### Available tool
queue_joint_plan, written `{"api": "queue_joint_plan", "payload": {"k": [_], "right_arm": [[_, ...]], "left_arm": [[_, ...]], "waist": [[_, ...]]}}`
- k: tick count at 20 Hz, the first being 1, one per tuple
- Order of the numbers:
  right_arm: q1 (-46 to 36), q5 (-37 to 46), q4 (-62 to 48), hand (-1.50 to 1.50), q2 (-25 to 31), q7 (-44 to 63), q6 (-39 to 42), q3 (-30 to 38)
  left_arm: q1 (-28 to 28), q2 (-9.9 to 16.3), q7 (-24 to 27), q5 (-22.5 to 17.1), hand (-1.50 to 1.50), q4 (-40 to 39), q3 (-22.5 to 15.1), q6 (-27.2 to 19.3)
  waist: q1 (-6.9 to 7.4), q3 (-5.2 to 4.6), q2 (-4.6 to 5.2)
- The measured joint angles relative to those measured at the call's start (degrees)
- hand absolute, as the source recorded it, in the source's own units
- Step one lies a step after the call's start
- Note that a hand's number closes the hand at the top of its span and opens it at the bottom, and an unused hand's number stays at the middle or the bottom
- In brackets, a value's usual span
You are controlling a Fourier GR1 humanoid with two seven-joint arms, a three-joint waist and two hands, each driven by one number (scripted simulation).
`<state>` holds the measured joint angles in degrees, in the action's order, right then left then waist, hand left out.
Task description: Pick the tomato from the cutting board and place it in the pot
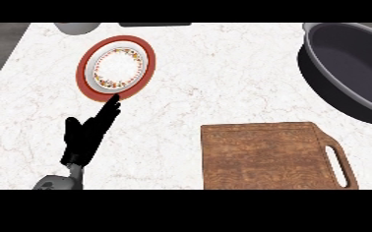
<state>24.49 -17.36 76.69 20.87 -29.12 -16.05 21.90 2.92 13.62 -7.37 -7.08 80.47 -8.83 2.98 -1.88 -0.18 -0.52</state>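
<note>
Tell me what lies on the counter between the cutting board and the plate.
Nothing: in the head view, only bare white marble counter separates the cutting board from the plate. The left hand sits lower left, off that stretch.

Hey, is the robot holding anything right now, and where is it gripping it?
Nothing is held. The left hand is open, fingers straight, beside the plate. The right hand is out of view, and no tomato shows.

You are seeing open marble between the plate (116, 68) and the pot (341, 69); the cutting board (269, 156) is lying bare, blocking nothing above it.
</note>
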Motion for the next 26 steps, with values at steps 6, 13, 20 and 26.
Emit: {"api": "queue_joint_plan", "payload": {"k": [6, 13, 20, 26], "right_arm": [[6.5, 3.9, 10.0, 1.5, 2.3, 5.2, -4.5, 3.0], [8.7, 13.3, 22.7, 1.5, 7.0, 19.6, -11.4, 3.4], [2.7, 20.5, 29.1, 1.5, 19.1, 42.2, -10.4, 4.4], [-9.3, 25.0, 24.4, 1.5, 28.9, 56.1, -4.9, 0.4]], "left_arm": [[1.1, -0.9, 0.9, 1.2, 0.0, -1.2, -0.1, 0.6], [1.1, -1.5, 0.2, 1.4, 0.0, -0.4, -0.1, 1.5], [2.3, -1.8, -0.2, 1.6, 0.0, -1.4, 0.5, 2.4], [2.2, -2.9, -0.9, 2.7, 0.0, -0.6, -0.3, 2.0]], "waist": [[1.04, 0.15, 0.3], [1.73, 0.14, 0.44], [2.4, 0.11, 0.62], [3.17, 0.13, 0.73]]}}
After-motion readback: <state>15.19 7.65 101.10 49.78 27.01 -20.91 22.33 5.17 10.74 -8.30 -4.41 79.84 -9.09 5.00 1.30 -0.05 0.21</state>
